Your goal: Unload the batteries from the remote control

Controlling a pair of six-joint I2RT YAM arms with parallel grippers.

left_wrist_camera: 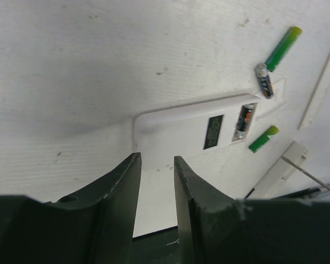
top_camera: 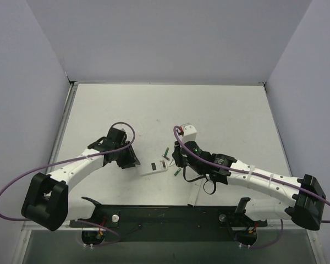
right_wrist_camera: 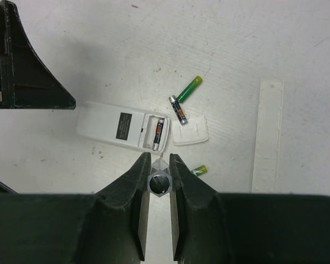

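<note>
The white remote [right_wrist_camera: 121, 125] lies face down with its compartment open, and one dark battery [right_wrist_camera: 159, 132] still sits in it. A loose dark battery [right_wrist_camera: 177, 108] and a green battery [right_wrist_camera: 190, 87] lie just beyond it. A second green battery [right_wrist_camera: 198, 170] lies beside my right fingers. My right gripper [right_wrist_camera: 158, 165] is shut on a grey hex-barrelled tool [right_wrist_camera: 159, 182] whose clear tip points at the compartment end. My left gripper [left_wrist_camera: 157, 159] is open and empty, with its tips at the remote's [left_wrist_camera: 176, 132] other end. From above, the remote [top_camera: 153, 167] lies between both grippers.
The flat white cover piece [right_wrist_camera: 190, 132] lies next to the compartment. A long white strip [right_wrist_camera: 267, 137] lies to the right. A small white camera mount sits on the right wrist. The table's near edge is just behind the arms.
</note>
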